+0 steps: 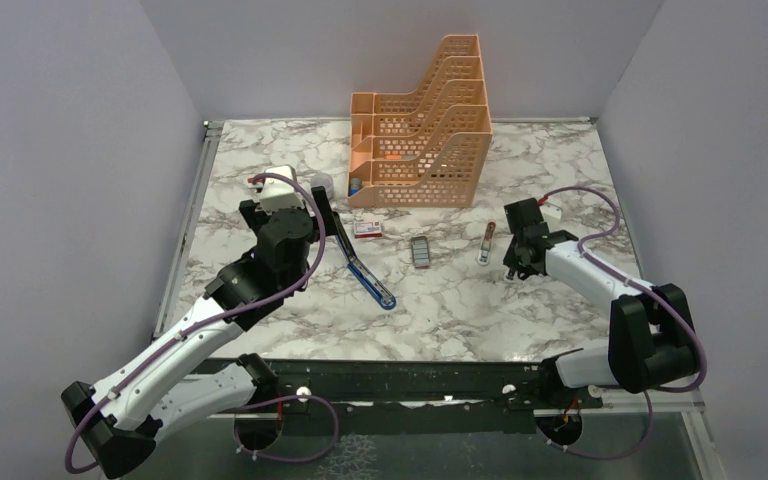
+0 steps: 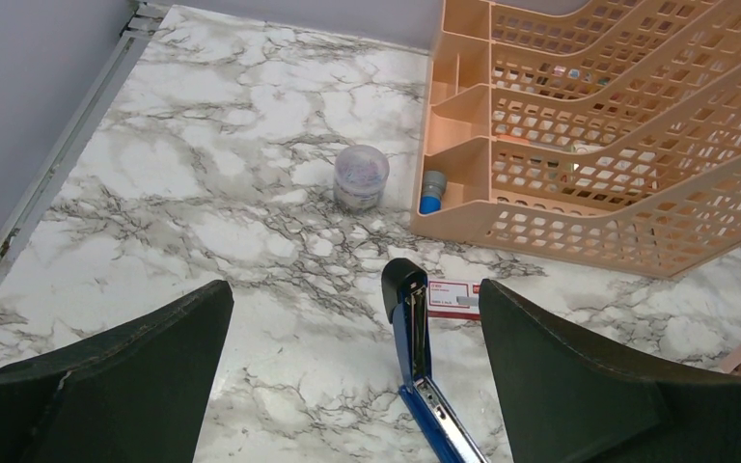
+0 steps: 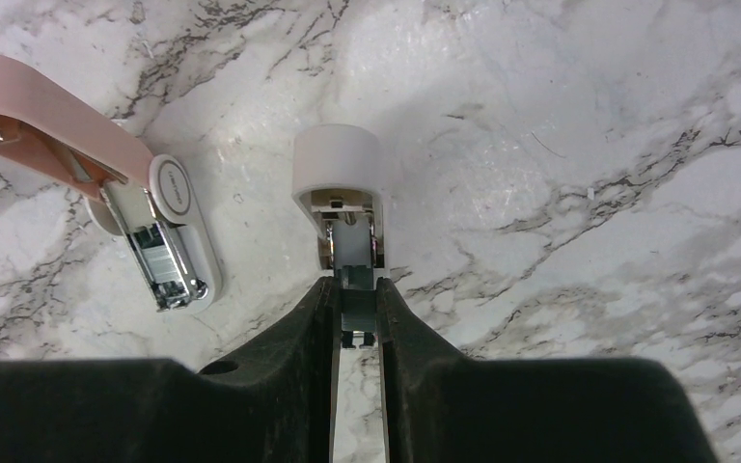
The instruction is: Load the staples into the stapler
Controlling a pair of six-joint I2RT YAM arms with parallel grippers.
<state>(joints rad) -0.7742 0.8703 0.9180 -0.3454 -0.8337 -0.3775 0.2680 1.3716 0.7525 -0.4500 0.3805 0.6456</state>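
The blue stapler (image 1: 365, 268) lies opened out flat on the marble, its metal channel facing up. In the left wrist view the stapler (image 2: 415, 328) lies between the fingers of my left gripper (image 2: 355, 289), nearer the right one. That gripper (image 1: 288, 215) hovers wide open over the stapler's far end and holds nothing. The staples' dark tray (image 1: 420, 252) rests in mid-table, and their red-and-white box (image 1: 367, 230) lies beside the stapler's tip. My right gripper (image 3: 355, 289) is shut on a small strip of staples at the channel of an open white stapler, low over the table at the right (image 1: 512, 268).
An orange file organiser (image 1: 425, 130) stands at the back centre, with a blue-capped item (image 2: 431, 191) in its front pocket. A round clear tub (image 2: 361, 177) sits left of it. A pink stapler (image 3: 106, 183) lies open just left of my right gripper.
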